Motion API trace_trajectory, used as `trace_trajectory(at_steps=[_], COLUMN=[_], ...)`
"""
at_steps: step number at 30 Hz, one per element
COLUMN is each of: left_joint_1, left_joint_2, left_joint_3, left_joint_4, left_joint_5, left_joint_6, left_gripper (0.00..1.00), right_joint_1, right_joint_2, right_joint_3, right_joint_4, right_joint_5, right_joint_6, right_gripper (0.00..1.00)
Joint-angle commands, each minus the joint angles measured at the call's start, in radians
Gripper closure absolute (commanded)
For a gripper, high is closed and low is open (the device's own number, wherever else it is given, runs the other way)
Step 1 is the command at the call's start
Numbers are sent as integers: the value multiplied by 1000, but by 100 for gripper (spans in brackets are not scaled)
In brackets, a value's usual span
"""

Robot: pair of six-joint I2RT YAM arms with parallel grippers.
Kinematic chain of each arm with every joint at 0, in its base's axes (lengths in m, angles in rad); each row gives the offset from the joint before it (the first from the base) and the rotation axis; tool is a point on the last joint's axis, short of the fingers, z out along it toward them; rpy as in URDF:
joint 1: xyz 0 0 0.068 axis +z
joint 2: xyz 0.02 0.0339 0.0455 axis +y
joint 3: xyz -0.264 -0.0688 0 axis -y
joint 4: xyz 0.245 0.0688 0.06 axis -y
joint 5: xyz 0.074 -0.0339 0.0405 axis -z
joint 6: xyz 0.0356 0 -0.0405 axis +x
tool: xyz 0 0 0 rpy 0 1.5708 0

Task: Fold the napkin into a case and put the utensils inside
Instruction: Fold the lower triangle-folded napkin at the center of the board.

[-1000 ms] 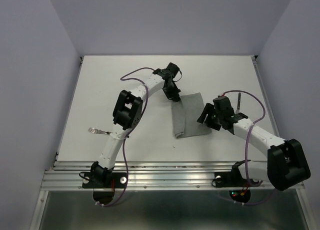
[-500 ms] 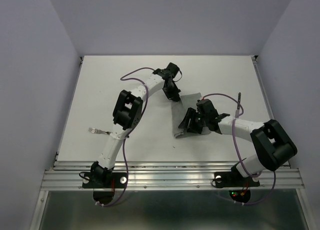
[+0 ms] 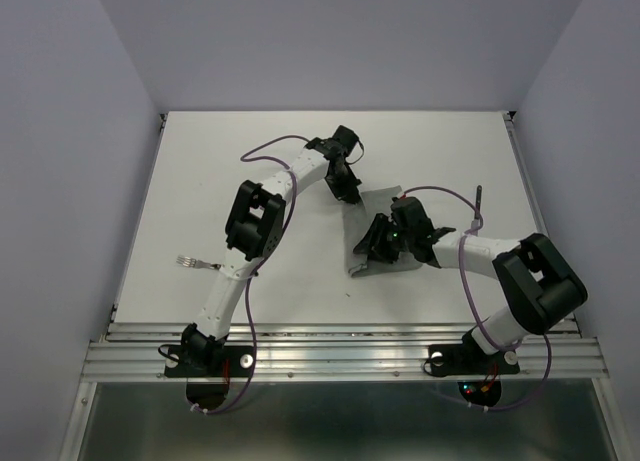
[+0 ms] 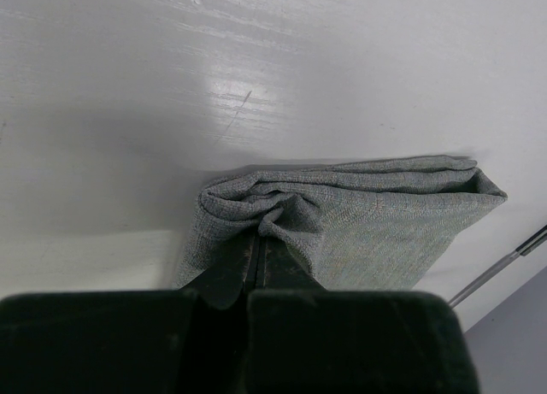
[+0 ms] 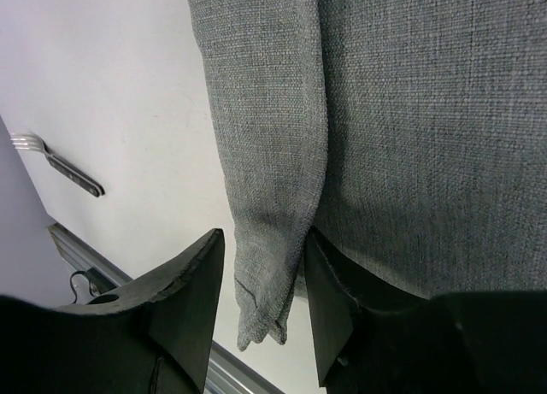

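Left gripper [image 4: 259, 236]: fingers pressed together, pinching a bunched corner of the napkin [image 4: 367, 232]. Right gripper [image 5: 262, 244]: fingers spread, straddling the napkin's folded side, which faces the left edge. The napkin lies folded right of centre on the worktop [image 3: 250, 141], with the widest free room toward the far-left corner. I count one napkin and two utensils: a fork [image 3: 198, 264] by the left edge and a second utensil [image 3: 478, 203] near the right edge. The top view also shows both grippers at the napkin.

Table [image 3: 250, 151] centre: napkin [image 3: 360, 224]; fork [image 3: 199, 264] well left, nr front edge; other utensil [image 3: 478, 203] to its right.
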Motion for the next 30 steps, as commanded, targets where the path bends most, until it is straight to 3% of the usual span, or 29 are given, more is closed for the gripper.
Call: trace_trajectory(at_steps=[1, 4, 8, 9, 12, 15, 23, 27, 30], left_joint_1=[8, 10, 11, 11, 11, 11, 11, 13, 13], left_joint_2=[-4, -9, -14, -15, -38, -79, -155, -196, -202], left_joint_3=[-43, -52, -54, -54, -63, -94, -88, -59, -37], left_joint_4=[-35, -32, -29, -26, -17, 1, -37, -46, -52], left_joint_5=[-47, -44, -46, -44, -76, -119, -214, -248, -244], left_joint_6=[15, 15, 20, 28, 51, 83, 175, 230, 250], left_gripper=[100, 100, 100, 100, 99, 86, 56, 34, 26], right_joint_1=[7, 7, 7, 7, 7, 7, 7, 7, 7], right_joint_2=[29, 41, 56, 53, 15, -33, -59, -51, -48], right_joint_3=[32, 39, 26, 20, -15, -27, 2, 19, 29], right_joint_4=[61, 63, 69, 74, 120, 123, 121, 121, 121], right_joint_5=[29, 46, 78, 88, 111, 146, 166, 178, 181], right_joint_6=[23, 34, 57, 63, 88, 89, 63, 51, 43], right_gripper=[53, 55, 67, 79, 95, 99, 99, 99, 99])
